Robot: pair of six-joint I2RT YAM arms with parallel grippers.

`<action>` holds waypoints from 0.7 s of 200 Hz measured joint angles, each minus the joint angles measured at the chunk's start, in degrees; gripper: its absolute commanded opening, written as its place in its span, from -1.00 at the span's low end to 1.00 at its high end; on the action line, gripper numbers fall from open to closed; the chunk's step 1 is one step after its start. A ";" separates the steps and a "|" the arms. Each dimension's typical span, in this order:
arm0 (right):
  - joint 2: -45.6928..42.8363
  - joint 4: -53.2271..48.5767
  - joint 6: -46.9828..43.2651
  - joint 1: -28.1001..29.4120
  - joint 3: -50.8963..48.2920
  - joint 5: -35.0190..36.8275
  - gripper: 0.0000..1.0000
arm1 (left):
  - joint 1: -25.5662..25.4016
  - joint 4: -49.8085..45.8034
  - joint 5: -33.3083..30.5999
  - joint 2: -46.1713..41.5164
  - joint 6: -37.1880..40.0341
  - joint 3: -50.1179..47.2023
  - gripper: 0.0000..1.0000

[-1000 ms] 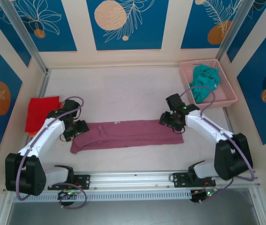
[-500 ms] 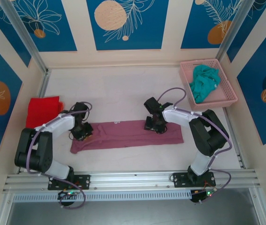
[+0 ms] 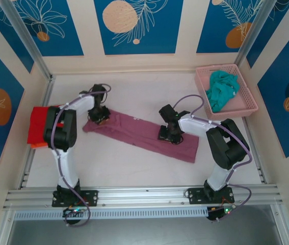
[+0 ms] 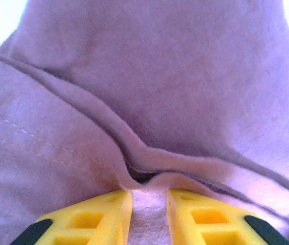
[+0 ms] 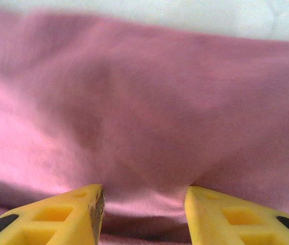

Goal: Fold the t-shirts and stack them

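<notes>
Mauve-pink soft cloth t-shirt [image 3: 139, 133], folded into a strip, is laid slantwise left of the pink plastic lattice basket [image 3: 234, 114]. Its end farthest from the basket is pressed and dragged by the left gripper [image 3: 102, 115], jaws apart. The right gripper [image 3: 167, 135] is set astride cloth, jaws apart; grip not determinable. Turning of the strip on the table judged in hand; pressed end to be slid toward the back wall.

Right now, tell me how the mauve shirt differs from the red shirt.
The mauve shirt is a long narrow strip lying slantwise across the table; the red shirt is a compact rectangle at the left edge. The left hand presses on the mauve shirt's end and the right hand sits farther along it; no hand is at the red shirt. The mauve shirt is dull in colour, the red shirt bright. Both are folded and lie on the table.
</notes>
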 measured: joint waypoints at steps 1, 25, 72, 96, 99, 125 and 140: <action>0.00 0.04 -0.02 0.00 -0.02 -0.02 -0.04 | 0.00 -0.22 0.02 0.52 0.04 0.94 -0.36; -0.20 1.64 -0.28 0.24 -0.57 -1.88 -0.05 | -0.24 -3.23 -0.79 9.55 3.21 15.43 -0.20; 0.63 5.09 0.11 4.26 -0.55 -9.64 -0.04 | -0.79 -11.63 -2.34 24.22 6.58 40.85 -0.16; 2.32 5.42 0.46 8.13 0.98 -13.73 -0.03 | -0.79 -13.86 -2.51 27.21 6.75 46.51 -0.10; 2.60 5.40 0.48 8.72 1.33 -14.16 -0.03 | -0.79 -14.03 -2.49 27.50 6.75 46.95 -0.10; 4.85 5.25 0.37 12.83 4.35 -16.39 0.04 | -0.79 -14.69 -1.81 28.81 6.69 49.62 0.00; 4.96 5.16 -0.17 14.47 5.53 -16.79 0.11 | -0.85 -14.67 -0.98 28.81 6.67 49.75 0.10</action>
